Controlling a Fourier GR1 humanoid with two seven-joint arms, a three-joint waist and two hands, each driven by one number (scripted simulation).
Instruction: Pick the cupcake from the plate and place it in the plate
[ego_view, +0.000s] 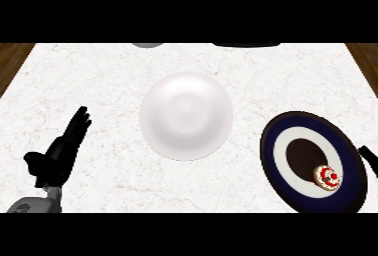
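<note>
A small cupcake (328, 177) with a red and white top sits at the near right edge of the dark centre of a navy plate (280, 150) with a white ring, at the right of the counter. A plain white plate (186, 116) lies in the middle of the counter, with nothing on it. My left hand (60, 152) rests at the lower left, fingers straight and pointing away, well apart from both plates. Only a thin black sliver (368, 161) shows at the right edge beside the navy plate; it may be my right hand.
The counter's top is white marble (88, 75) with wooden edges at the far left and right. A grey object (148, 45) and a dark object (247, 45) are cut off at the far edge.
</note>
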